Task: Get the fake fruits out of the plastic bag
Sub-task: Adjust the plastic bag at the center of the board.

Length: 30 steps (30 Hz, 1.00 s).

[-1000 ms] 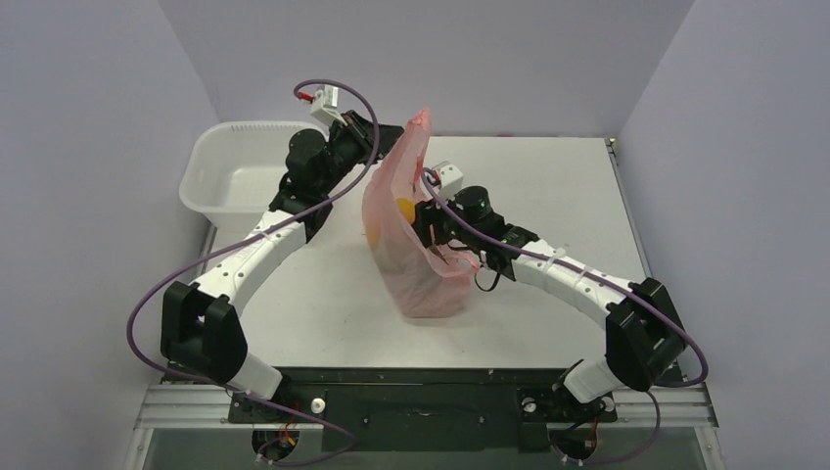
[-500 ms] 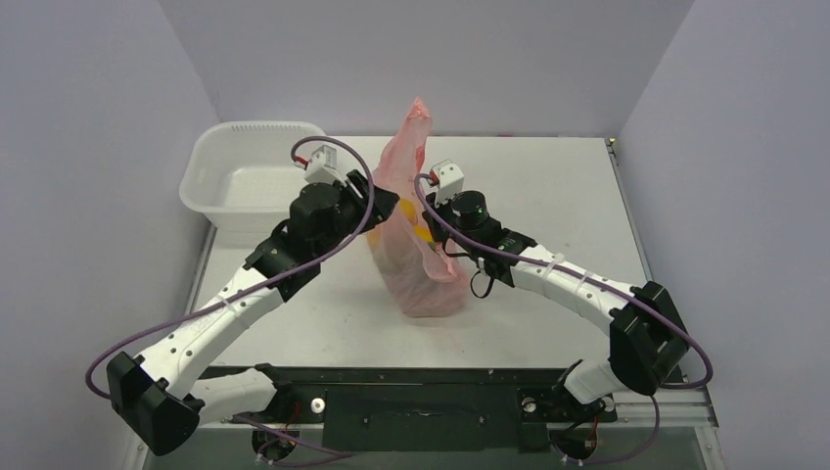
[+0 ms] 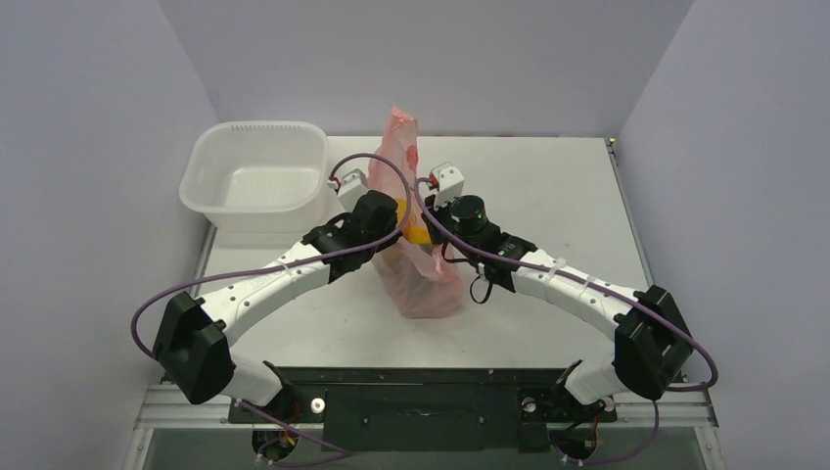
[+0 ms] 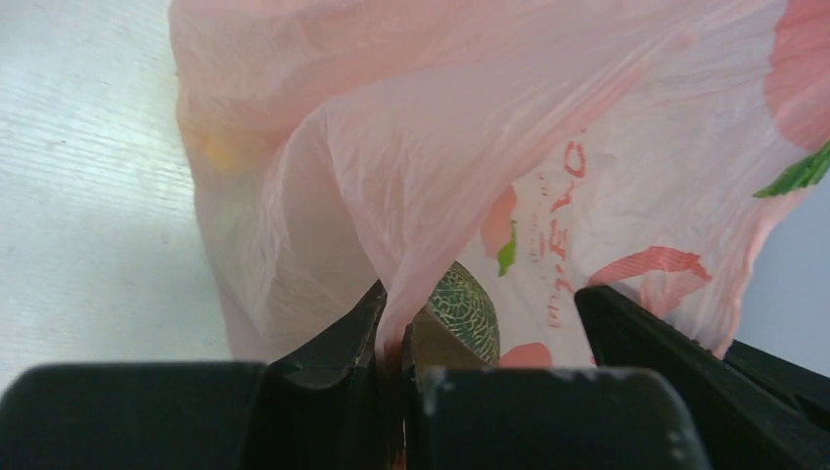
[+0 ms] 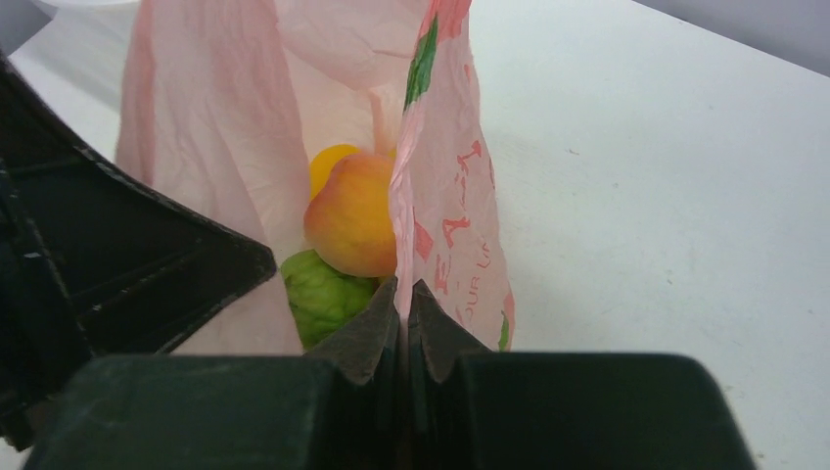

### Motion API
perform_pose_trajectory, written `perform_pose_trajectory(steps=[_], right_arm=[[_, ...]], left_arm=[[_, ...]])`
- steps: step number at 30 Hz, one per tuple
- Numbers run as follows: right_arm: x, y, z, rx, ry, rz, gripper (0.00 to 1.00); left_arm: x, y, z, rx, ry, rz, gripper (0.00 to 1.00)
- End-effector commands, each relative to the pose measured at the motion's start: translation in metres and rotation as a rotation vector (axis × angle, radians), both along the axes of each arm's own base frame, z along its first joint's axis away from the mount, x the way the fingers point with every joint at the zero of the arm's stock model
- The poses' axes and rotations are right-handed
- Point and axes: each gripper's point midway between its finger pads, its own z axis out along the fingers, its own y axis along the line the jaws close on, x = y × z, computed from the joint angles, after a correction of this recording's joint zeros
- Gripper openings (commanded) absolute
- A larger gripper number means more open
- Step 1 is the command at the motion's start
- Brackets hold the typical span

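The pink plastic bag (image 3: 419,279) stands upright mid-table, its top handle (image 3: 396,132) sticking up. My left gripper (image 4: 394,315) is shut on a fold of the bag's left wall, with a dark green netted fruit (image 4: 462,306) just behind its fingers. My right gripper (image 5: 403,291) is shut on the bag's right rim. Inside the mouth lie an orange-yellow fruit (image 5: 352,213), a yellow one (image 5: 328,160) behind it and a lime-green one (image 5: 315,294). From above, both grippers (image 3: 396,217) (image 3: 429,225) meet at the bag's mouth.
A white plastic basin (image 3: 210,162) stands at the back left, close to the left arm. Lilac walls close in the table on three sides. Bare table lies right of the bag (image 3: 548,186).
The left gripper let go of the bag's top, dropped down and forward, and shut on the bag's left wall. The right gripper shut on the right rim. The bag's top still sticks up.
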Motion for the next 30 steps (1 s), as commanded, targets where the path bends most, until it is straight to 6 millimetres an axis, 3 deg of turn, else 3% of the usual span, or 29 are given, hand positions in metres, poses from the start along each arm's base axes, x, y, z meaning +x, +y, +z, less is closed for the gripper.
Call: perform_pose_trajectory(steps=[1, 7, 9, 12, 15, 18, 25, 27, 29, 30], right_arm=[[0.011, -0.030, 0.033, -0.034, -0.120, -0.131, 0.00], [0.040, -0.085, 0.038, -0.116, -0.131, -0.203, 0.00], [0.056, -0.114, 0.041, -0.109, -0.117, -0.240, 0.00], [0.067, -0.128, 0.044, -0.073, -0.098, -0.219, 0.00], [0.079, -0.145, 0.047, -0.016, -0.075, -0.217, 0.00], [0.084, -0.149, 0.051, 0.008, -0.069, -0.214, 0.00], [0.084, -0.135, 0.048, 0.040, -0.006, -0.206, 0.00], [0.078, -0.129, 0.048, 0.019, 0.027, -0.218, 0.08], [0.070, -0.126, 0.050, -0.011, 0.059, -0.254, 0.20], [0.064, -0.127, 0.052, -0.031, 0.085, -0.300, 0.31]], left_arm=[[0.005, 0.023, 0.045, -0.004, -0.100, 0.081, 0.00], [0.002, 0.071, 0.060, -0.016, -0.132, 0.057, 0.00], [-0.001, 0.076, 0.061, -0.069, -0.131, -0.004, 0.00], [-0.002, 0.090, 0.059, -0.078, -0.144, -0.040, 0.00], [-0.001, 0.086, 0.055, -0.109, -0.124, -0.108, 0.00], [-0.001, 0.073, 0.051, -0.141, -0.109, -0.169, 0.00], [0.002, 0.051, 0.050, -0.225, -0.119, -0.244, 0.01], [0.000, 0.044, 0.050, -0.227, -0.117, -0.284, 0.17], [-0.004, 0.038, 0.052, -0.223, -0.131, -0.333, 0.28], [-0.008, 0.035, 0.056, -0.224, -0.150, -0.365, 0.32]])
